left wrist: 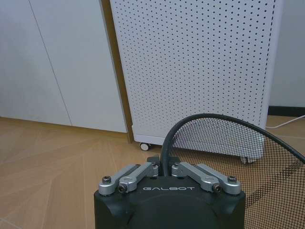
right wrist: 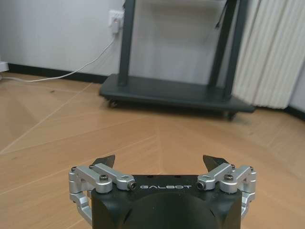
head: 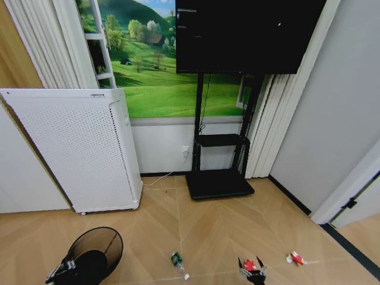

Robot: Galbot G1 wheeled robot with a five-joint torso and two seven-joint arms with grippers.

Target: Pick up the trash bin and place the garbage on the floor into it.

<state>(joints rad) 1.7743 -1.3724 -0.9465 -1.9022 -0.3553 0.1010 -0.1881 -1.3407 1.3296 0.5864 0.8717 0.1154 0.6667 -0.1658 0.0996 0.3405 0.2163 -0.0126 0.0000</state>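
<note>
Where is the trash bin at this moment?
In the head view the trash bin sits low on the robot's left, in front of the white air purifier; the left gripper has its jaws shut on the bin's rim.

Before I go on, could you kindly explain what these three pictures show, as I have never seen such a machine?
It is a wheeled robot with two arms. One picture looks down from its head; the other two come from cameras on its wrists. The left gripper has its jaws shut on the rim of the bin, a black mesh basket. The right gripper is open, low over a red wrapper. On the floor lie also a bottle and a second wrapper.
</note>
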